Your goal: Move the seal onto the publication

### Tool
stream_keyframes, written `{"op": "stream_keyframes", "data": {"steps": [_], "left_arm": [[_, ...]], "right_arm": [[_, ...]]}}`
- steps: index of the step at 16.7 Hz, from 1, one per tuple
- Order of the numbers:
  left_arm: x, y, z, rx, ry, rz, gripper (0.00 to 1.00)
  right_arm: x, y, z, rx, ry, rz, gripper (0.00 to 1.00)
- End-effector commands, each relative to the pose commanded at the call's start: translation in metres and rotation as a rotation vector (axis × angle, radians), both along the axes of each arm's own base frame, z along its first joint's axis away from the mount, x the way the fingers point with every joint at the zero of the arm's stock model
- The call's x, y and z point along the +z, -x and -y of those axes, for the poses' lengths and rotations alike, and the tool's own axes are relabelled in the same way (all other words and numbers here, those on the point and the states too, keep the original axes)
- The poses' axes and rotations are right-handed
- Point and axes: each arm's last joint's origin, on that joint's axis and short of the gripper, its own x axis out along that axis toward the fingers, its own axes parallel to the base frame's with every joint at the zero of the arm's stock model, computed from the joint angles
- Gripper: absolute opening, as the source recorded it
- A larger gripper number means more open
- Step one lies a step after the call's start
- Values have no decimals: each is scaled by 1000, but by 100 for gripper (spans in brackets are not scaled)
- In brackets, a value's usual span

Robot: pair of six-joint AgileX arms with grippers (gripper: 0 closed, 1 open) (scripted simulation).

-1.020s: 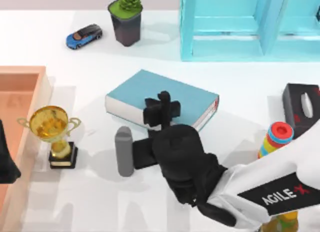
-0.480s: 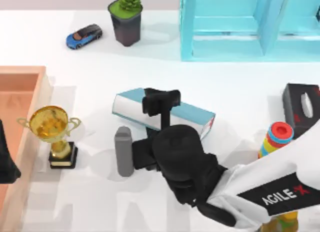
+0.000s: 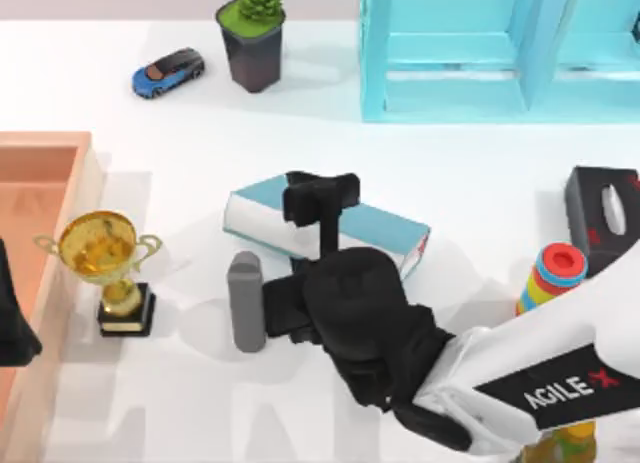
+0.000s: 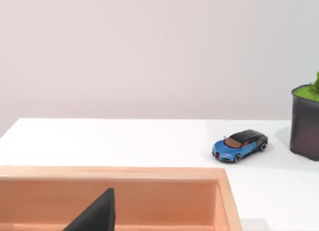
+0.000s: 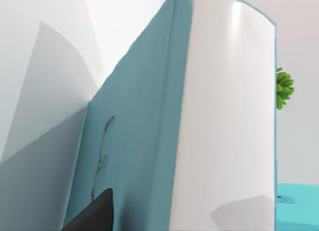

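R gripper (image 3: 320, 198) sits at mid-frame in the top view, right over the publication (image 3: 385, 228), its black wrist and white AgileX arm running down to the lower-right corner. Can't tell whether it's spread, pressed together or pinching anything; the black body hides that. The publication is a thick teal hardcover w/ white page edges, lying centre of the table (image 3: 180, 163) just below the middle of the frame. Its long white page edge faces the camera broadly and the cover looks narrow, so it seems tipped rather than flat. In the R wrist view the teal cover (image 5: 134, 141) and the white pages (image 5: 224, 116) are very close up. The grey wrist camera sits on the left of the arm, near the book's lower-left corner. L gripper (image 3: 10, 323) is parked at the left edge over an orange tray (image 3: 50, 143); its grip state I can't tell either. Gold trophy (image 3: 105, 263) stands beside the tray, lower left. Blue toy car (image 3: 168, 72) and potted plant (image 3: 252, 43) are upper left, turquoise shelf (image 3: 470, 93) upper right, black tissue box (image 3: 603, 213) and a stack of coloured rings (image 3: 552, 278) at the right edge.
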Motion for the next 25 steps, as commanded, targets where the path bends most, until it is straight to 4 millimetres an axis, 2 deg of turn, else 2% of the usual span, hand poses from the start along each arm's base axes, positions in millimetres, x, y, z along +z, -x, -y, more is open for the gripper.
{"op": "stream_keyframes", "data": {"steps": [5,7,9,12,15,17,19,25], "left_arm": [[0,0,0,0,0,0,100],[0,0,0,0,0,0,100],[0,0,0,0,0,0,100],[0,0,0,0,0,0,100],[0,0,0,0,0,0,100],[0,0,0,0,0,0,100],[0,0,0,0,0,0,100],[0,0,0,0,0,0,100]], "right_arm": [[34,-1,-9,24,-86,25,100],[46,12,-15,29,-114,30,100],[51,34,-21,31,-129,26,100],[45,78,-24,27,-116,7,100],[29,119,-16,9,-68,-4,100],[16,139,-7,-2,-26,-3,100],[8,150,-1,-5,4,0,100],[10,147,-1,-14,-4,-6,100]]}}
